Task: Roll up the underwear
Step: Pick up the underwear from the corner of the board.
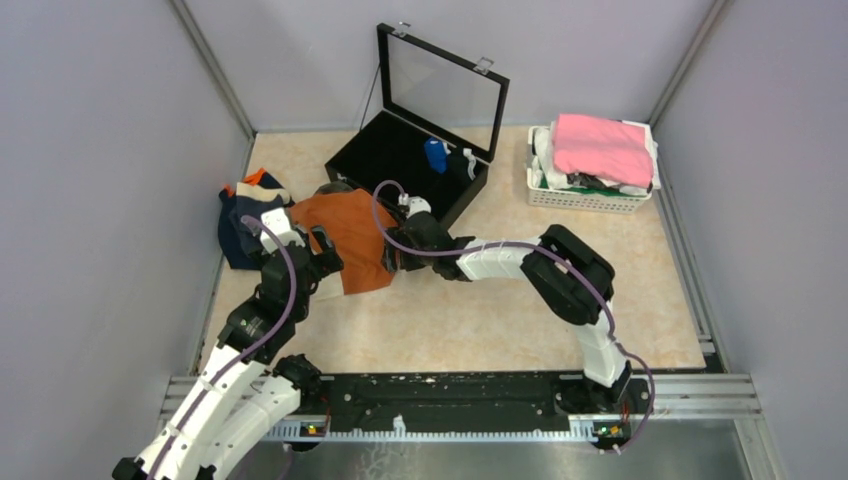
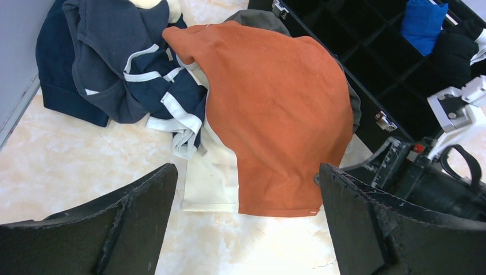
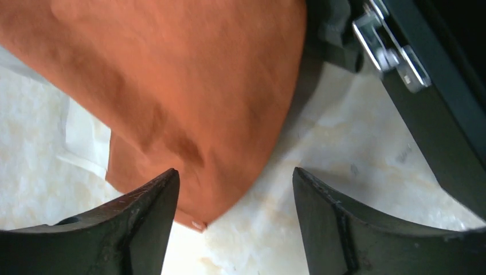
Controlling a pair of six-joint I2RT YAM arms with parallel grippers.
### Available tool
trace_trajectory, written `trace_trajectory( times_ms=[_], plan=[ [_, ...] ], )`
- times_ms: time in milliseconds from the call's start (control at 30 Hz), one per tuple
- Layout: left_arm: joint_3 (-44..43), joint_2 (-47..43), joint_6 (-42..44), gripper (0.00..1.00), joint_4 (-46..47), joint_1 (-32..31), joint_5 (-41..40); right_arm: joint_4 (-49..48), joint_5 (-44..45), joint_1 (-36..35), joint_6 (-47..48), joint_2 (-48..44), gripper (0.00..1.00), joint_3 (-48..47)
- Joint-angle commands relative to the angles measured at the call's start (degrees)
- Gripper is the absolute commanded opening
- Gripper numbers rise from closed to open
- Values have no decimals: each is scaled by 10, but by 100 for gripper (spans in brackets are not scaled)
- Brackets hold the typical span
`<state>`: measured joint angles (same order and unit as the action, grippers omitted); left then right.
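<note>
Rust-orange underwear [image 1: 345,235] lies spread flat on the table, over a pale cream piece [image 2: 215,172]. Navy underwear with white trim [image 2: 132,74] is heaped to its left [image 1: 245,215]. My left gripper [image 1: 322,252] hovers at the orange cloth's near left edge. In the left wrist view it [image 2: 246,172] is open wide, and the orange hem [image 2: 275,114] spans the gap between its fingers. My right gripper [image 1: 392,255] is at the cloth's near right corner. Its jaws [image 3: 235,172] stand apart over the orange corner [image 3: 172,74], touching nothing.
A black divided case [image 1: 400,160] with its glass lid raised stands just behind the cloth, with a blue roll [image 1: 436,155] inside. Its latch [image 3: 390,51] is close to my right gripper. A white basket [image 1: 590,190] of clothes topped by pink cloth [image 1: 600,145] sits at the back right.
</note>
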<state>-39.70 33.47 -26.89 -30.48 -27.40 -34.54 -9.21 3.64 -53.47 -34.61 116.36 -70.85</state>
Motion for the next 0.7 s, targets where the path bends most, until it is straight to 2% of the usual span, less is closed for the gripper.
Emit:
trace_trajectory(
  times_ms=[0, 267, 400, 600, 667],
  plan=[
    [-18, -11, 1, 99, 11, 4, -5, 12, 15, -4, 4, 44, 68, -53],
    [-16, -18, 0, 99, 12, 4, -3, 11, 33, -4, 11, 81, 49, -84],
    [-16, -18, 0, 99, 12, 4, -1, -15, 37, -4, 29, 68, 31, -68],
    [-16, -19, 0, 99, 14, 6, 0, -89, 24, -4, 68, -41, 1, 42],
    [-16, -18, 0, 99, 14, 6, 0, -107, 21, -4, 76, -100, 0, 92]
  ],
)
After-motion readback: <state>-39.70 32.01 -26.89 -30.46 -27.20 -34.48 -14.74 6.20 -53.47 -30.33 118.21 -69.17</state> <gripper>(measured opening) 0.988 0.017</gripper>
